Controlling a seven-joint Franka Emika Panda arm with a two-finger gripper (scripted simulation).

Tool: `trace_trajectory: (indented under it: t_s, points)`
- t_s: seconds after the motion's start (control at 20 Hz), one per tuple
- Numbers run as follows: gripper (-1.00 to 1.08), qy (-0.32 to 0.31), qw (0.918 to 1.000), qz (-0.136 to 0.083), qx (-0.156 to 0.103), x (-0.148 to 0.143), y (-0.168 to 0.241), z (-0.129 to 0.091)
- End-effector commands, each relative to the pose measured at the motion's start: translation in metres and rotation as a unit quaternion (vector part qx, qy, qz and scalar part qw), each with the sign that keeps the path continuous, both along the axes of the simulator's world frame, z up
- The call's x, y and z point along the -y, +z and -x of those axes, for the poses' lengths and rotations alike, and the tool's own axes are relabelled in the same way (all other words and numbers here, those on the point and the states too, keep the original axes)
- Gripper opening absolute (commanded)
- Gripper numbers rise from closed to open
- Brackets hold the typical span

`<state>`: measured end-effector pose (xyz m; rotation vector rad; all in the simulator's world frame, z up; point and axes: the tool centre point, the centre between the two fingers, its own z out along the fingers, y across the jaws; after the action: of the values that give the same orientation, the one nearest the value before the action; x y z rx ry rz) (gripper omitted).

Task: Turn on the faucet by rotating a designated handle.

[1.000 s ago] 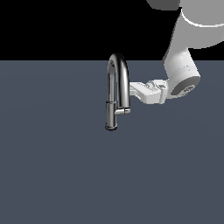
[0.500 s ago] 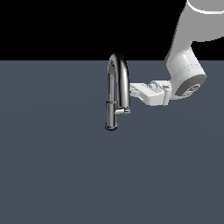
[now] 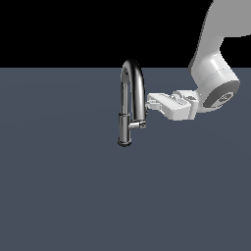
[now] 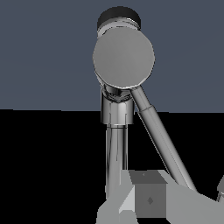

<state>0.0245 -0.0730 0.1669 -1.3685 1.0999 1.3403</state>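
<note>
The chrome gooseneck faucet [image 3: 131,93] stands upright on its darker base. Its short stubby handle [image 3: 139,125] sticks out sideways toward the exterior view's right. My gripper [image 3: 151,102] hangs level, just right of the spout and a little above the handle, touching neither. In the wrist view the handle [image 4: 124,54] faces me end-on as a round disc, with the faucet [image 4: 116,148] body running behind it. One of the fingers [image 4: 148,199] shows near the picture's edge and the other far off to the side, so the gripper [image 4: 184,195] is open and holds nothing.
A flat dark grey-blue floor [image 3: 73,196] lies all around the faucet. The white arm [image 3: 215,83] comes in from the upper part of the exterior view's right.
The wrist and arm have drifted slightly toward the exterior view's right. The faucet and its handle have not moved.
</note>
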Motion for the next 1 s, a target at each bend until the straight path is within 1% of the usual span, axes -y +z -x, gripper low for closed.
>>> trace_trajectory:
  t_s: [0.0, 0.8, 0.85, 0.9, 0.95]
  points:
    - [-1.0, 0.0, 1.0, 0.0, 0.0, 0.0, 0.0, 0.0]
    - [-1.0, 0.005, 1.0, -0.003, -0.002, 0.007, -0.036, 0.053]
    - [-1.0, 0.005, 1.0, -0.003, -0.002, 0.007, -0.036, 0.053]
    - [-1.0, 0.0, 1.0, 0.002, 0.009, 0.011, -0.027, 0.044]
    - [-1.0, 0.0, 1.0, 0.001, 0.008, 0.011, -0.033, 0.045]
